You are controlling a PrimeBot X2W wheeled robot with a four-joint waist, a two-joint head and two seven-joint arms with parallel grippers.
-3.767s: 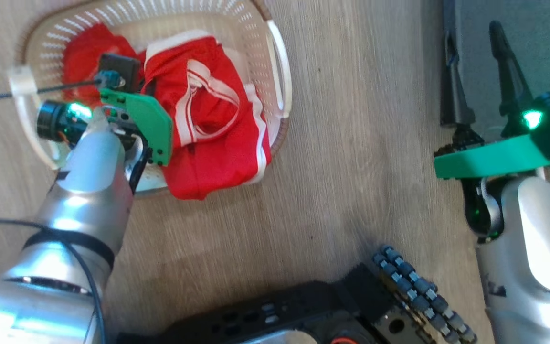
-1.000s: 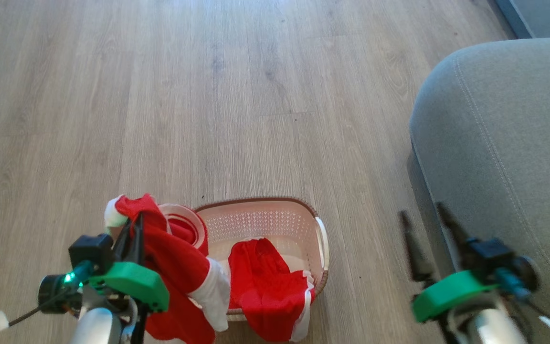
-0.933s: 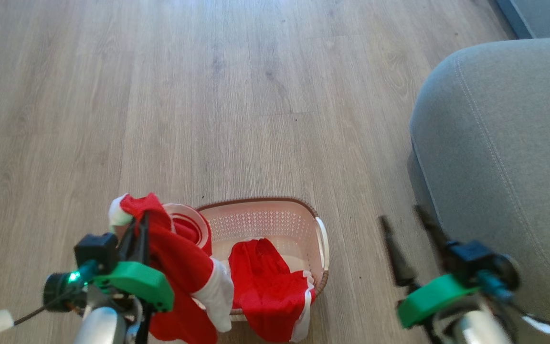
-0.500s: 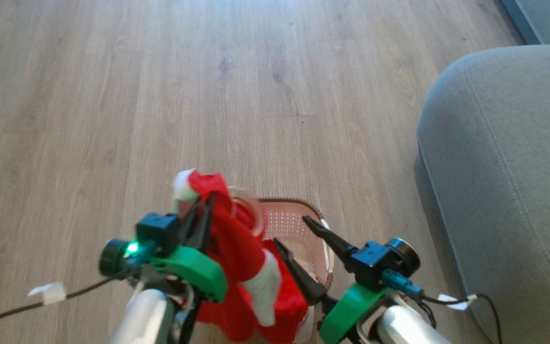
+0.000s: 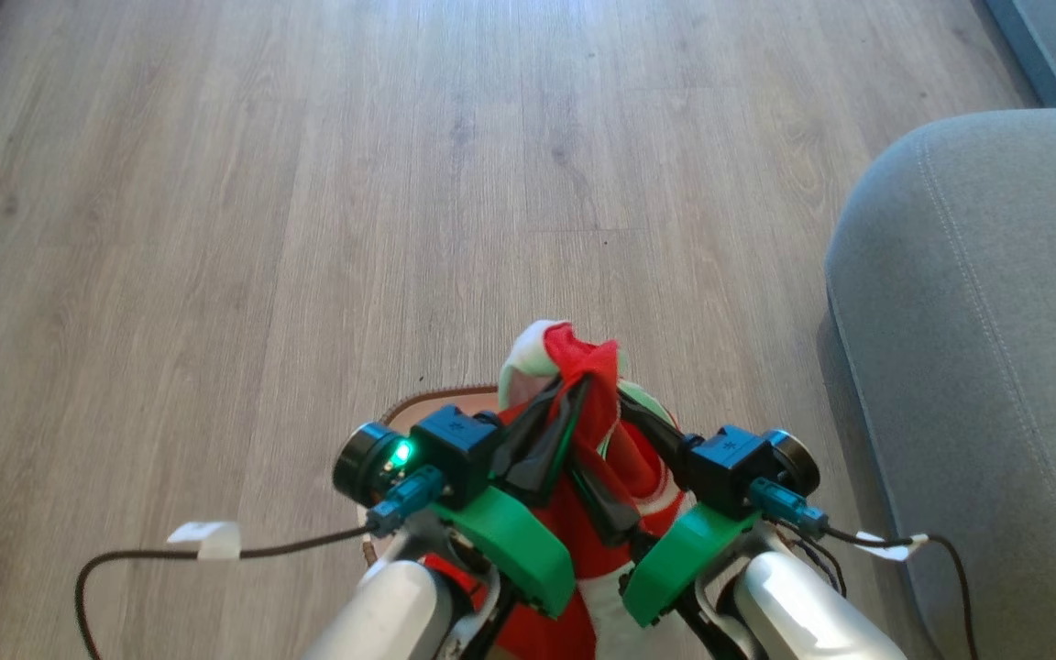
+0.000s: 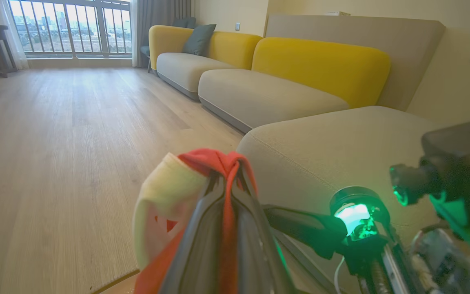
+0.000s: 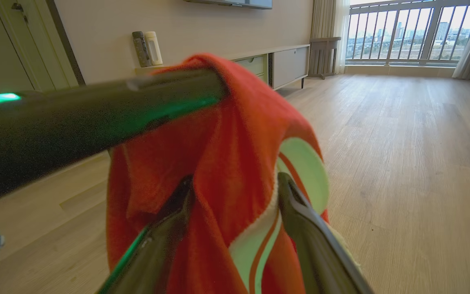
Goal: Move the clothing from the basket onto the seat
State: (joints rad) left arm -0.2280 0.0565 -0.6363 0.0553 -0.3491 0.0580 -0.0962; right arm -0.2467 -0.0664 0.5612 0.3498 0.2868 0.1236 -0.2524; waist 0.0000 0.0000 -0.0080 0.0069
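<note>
Head view shows the wooden floor (image 5: pixel 308 229), the grey-green seat (image 5: pixel 977 321) at the right and the basket (image 5: pixel 436 401) rim low in the middle. Red-and-white clothing (image 5: pixel 574 353) hangs above the basket, the left gripper (image 5: pixel 578 390) fingers closed on it; the right gripper (image 5: pixel 601 429) fingers stand spread around the cloth

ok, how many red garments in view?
1: red garment, pinched in the left gripper, open right gripper straddling it. Others may be hidden in the basket beneath.
</note>
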